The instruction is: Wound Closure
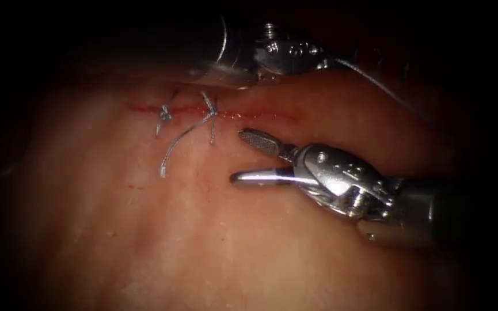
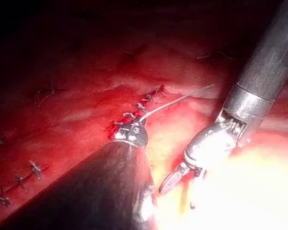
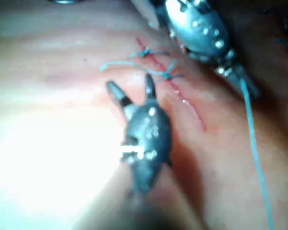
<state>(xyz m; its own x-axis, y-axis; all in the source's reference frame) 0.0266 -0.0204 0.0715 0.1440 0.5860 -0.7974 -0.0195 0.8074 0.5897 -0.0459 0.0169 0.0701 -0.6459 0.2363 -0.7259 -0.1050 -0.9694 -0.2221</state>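
right tool (image 1: 242, 155) (jaws apart) empty

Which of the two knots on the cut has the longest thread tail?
The right-hand knot, nearer the right tool: its long tail runs down-left over the tissue. The left knot has short ends.

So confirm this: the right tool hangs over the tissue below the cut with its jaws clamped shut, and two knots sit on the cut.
Wrong in one respect: the right tool has its jaws open and empty, as the endoscope view shows. It does hang over the tissue below the cut, and two knots sit on the cut.
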